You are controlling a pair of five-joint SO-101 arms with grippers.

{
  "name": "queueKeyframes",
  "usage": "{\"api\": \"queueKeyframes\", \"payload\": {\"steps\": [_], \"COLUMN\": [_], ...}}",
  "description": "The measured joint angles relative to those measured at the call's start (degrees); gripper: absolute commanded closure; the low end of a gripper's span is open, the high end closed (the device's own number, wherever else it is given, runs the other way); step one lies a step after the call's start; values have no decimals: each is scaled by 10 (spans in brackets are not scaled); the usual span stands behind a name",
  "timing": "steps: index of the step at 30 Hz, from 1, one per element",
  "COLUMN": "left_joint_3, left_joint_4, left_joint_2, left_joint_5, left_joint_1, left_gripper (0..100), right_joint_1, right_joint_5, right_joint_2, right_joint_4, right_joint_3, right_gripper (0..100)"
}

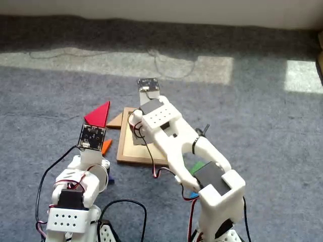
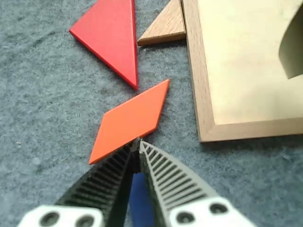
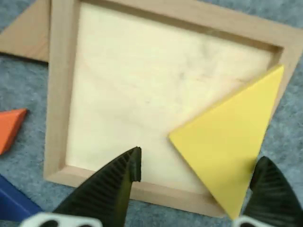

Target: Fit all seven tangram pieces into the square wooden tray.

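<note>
Where the right arm hangs over it, the square wooden tray (image 1: 133, 159) lies on the grey carpeted worktop (image 1: 262, 116), one piece in it.

Item 1. Yellow triangle (image 3: 232, 142): in the tray against one side. Two of its corners seem to ride on the rim, so it probably sits tilted, not seated flat.

Item 2. Right gripper (image 3: 199, 165): above the yellow triangle, jaws spread wide. One jaw is over the bare tray floor, the other at the triangle's outer edge.

Item 3. Orange parallelogram (image 2: 130, 120): flat on the worktop just beside the tray, apart from its rim.

Item 4. Left gripper (image 2: 137, 142): low over the worktop, jaws pressed together, tips meeting at the near edge of the orange parallelogram. Nothing is visibly pinched.

Item 5. Red triangle (image 2: 111, 35): flat on the worktop beyond the orange piece, one tip close to it.

Item 6. Plain wooden triangle (image 2: 165, 28): touching or nearly touching the tray's outer rim, beside the red one.

Item 7. Blue piece (image 2: 139, 198): under the left jaws, partly hidden.

Item 8. Green piece (image 1: 197, 166): near the right arm's base, mostly covered.

Handling, as judged: the pieces look thin, stiff, light and smooth-faced. A pinch from above would likely slip, and the carpet pile leaves little edge exposed. The safest hold is probably across two opposite edges at the narrowest span, jaws upright. Closed tips may serve to nudge a piece sideways. The yellow triangle likely needs pressing or shifting inward to drop flat.
</note>
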Motion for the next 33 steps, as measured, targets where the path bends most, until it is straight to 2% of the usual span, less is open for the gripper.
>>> {"api": "queueKeyframes", "payload": {"steps": [12,30,33], "left_joint_3": [0,0,0], "left_joint_4": [0,0,0], "left_joint_2": [0,0,0], "left_joint_5": [0,0,0], "left_joint_1": [0,0,0], "left_gripper": [993,993,993], "right_joint_1": [0,4,14], "right_joint_5": [5,7,42], "right_joint_2": [21,63,63], "right_joint_4": [-31,56,57], "right_joint_3": [-4,-99,-105], "right_gripper": [656,656,656]}}
